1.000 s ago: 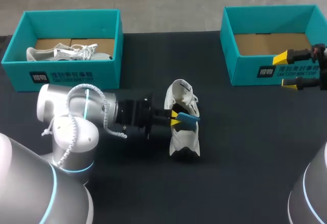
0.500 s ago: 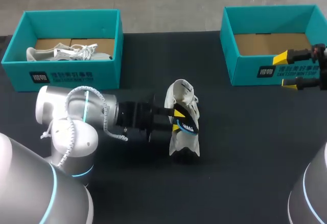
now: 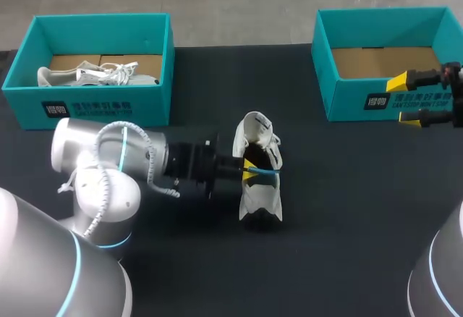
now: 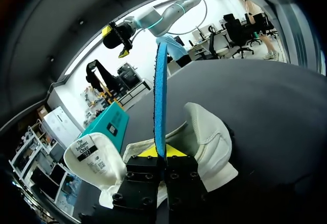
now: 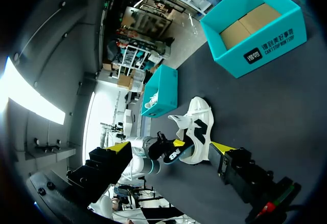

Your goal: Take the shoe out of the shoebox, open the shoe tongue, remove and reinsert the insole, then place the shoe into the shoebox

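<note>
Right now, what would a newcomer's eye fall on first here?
The white shoe lies alone in the middle of the dark table, with the left gripper shut on a bright blue insole at its opening. Then come the two teal shoeboxes at the far corners: the left box holds a second shoe, the right box shows bare cardboard, and the open right gripper hangs by its front wall.

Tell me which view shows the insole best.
Left wrist view: the insole stands close, pinched between the left fingers above the shoe. Head view shows a thin blue sliver; right wrist view, its dark face with a white logo, small but plain.
</note>
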Controlling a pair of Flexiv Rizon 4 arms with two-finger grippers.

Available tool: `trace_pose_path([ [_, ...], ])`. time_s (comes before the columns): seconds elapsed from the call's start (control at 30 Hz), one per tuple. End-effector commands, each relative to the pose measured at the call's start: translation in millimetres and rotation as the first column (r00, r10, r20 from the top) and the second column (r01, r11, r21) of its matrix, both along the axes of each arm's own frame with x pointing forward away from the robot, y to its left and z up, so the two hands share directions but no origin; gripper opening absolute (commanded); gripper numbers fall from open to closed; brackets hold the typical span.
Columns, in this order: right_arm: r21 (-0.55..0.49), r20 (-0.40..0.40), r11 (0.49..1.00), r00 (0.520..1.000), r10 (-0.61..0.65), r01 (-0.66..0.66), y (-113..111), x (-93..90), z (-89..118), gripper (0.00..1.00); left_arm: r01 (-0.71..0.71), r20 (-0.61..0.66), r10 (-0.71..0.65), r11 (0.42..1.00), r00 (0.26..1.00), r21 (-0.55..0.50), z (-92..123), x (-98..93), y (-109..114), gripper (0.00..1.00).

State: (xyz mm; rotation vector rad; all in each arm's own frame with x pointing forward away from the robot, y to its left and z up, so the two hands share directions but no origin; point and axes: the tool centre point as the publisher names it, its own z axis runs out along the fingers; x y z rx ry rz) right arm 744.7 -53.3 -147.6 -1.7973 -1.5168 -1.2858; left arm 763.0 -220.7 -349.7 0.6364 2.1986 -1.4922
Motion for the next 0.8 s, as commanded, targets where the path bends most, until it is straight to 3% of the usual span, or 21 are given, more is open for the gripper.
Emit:
trace_pose_path([
  [0.03,-0.004,-0.003,1.000,1.000,-0.002,0.002,0.1,-0.9,0.2,1.00,-0.006,-0.001,0.006,1.000,1.000,0.010,-4.0,9.6,-6.1,0.00],
  [0.2,-0.004,-0.003,1.000,1.000,-0.002,0.002,0.1,-0.9,0.2,1.00,-0.025,-0.007,0.025,1.000,1.000,0.008,-5.1,14.5,-3.9,0.00],
  [0.27,-0.004,-0.003,1.000,1.000,-0.002,0.002,0.1,-0.9,0.2,1.00,-0.027,-0.011,0.027,1.000,1.000,-0.002,-1.0,10.7,-2.1,0.28],
  [0.37,-0.004,-0.003,1.000,1.000,-0.002,0.002,0.1,-0.9,0.2,1.00,-0.022,-0.009,0.022,1.000,1.000,-0.013,7.0,0.3,1.6,0.37],
  [0.6,-0.004,-0.003,1.000,1.000,-0.002,0.002,0.1,-0.9,0.2,1.00,-0.006,-0.005,0.006,1.000,1.000,-0.016,14.7,-12.1,2.7,0.25],
  [0.73,-0.004,-0.003,1.000,1.000,-0.002,0.002,0.1,-0.9,0.2,1.00,0.008,-0.012,-0.008,1.000,1.000,-0.008,9.6,-12.3,-2.3,0.00],
  [0.8,-0.004,-0.003,1.000,1.000,-0.002,0.002,0.1,-0.9,0.2,1.00,0.012,-0.016,-0.012,1.000,1.000,0.000,6.8,-11.4,-4.5,0.00],
])
